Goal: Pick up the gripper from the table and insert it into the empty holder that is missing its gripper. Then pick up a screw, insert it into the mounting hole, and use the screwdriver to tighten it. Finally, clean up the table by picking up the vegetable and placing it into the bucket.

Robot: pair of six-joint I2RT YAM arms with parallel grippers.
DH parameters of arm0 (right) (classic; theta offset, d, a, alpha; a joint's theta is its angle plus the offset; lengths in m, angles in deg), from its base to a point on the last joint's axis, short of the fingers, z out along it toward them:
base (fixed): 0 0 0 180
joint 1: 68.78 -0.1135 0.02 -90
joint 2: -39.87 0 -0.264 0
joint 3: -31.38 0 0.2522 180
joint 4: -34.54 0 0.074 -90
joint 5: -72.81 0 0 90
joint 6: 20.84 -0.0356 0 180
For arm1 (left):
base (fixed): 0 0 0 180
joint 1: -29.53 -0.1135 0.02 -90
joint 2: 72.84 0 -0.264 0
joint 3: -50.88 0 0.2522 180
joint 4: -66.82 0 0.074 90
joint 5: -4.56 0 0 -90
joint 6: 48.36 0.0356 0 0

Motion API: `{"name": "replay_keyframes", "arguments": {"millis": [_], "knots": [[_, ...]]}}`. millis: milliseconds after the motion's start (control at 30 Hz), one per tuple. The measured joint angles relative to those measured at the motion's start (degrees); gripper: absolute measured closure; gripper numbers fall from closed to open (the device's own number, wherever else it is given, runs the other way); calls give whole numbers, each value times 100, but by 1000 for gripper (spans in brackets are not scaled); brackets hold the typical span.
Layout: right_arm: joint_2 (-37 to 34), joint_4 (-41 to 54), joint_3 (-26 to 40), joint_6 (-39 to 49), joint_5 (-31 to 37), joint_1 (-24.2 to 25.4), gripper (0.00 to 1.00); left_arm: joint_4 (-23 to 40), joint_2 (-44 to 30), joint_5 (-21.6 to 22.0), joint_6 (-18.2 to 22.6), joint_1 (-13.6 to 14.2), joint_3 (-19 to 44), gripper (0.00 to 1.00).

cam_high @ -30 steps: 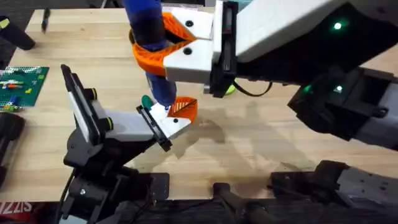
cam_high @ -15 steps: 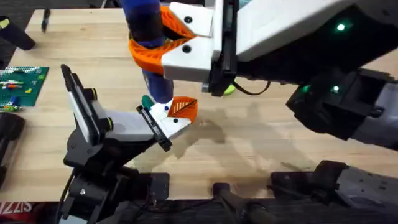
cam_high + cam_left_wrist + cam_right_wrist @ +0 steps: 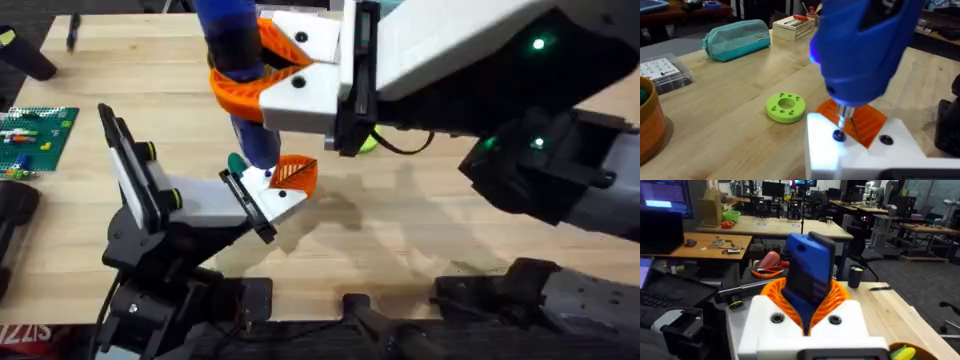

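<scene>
Right gripper: we see the right arm's white gripper with curved orange jaws (image 3: pixel 265 75) pinching the thick bright blue screwdriver (image 3: pixel 240 70) around its handle, held upright over the left gripper.
Screwdriver tip: in the left wrist view its metal bit (image 3: pixel 844 116) points down at a dark screw head (image 3: pixel 838 135) on the white wedge-shaped holder (image 3: pixel 860 150); whether the two touch we cannot tell.
Orange piece: the small orange ribbed triangular gripper (image 3: pixel 293 175) sits against the holder's far end, on the black jointed left arm.
Left gripper: we cannot tell how its fingers stand.
Table: the light wooden tabletop (image 3: pixel 400 220) carries a lime-green round disc with holes (image 3: pixel 785 107) near the holder and a teal zipped pouch (image 3: pixel 736 39) farther off.
</scene>
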Motion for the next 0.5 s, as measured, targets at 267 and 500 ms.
{"name": "replay_keyframes", "arguments": {"millis": [267, 500], "knots": [[0, 34, 0, 0, 0, 0, 961, 0, 0, 0, 0, 0, 0, 983], [0, 34, 0, 0, 0, 0, 961, 0, 0, 0, 0, 0, 0, 983]]}}
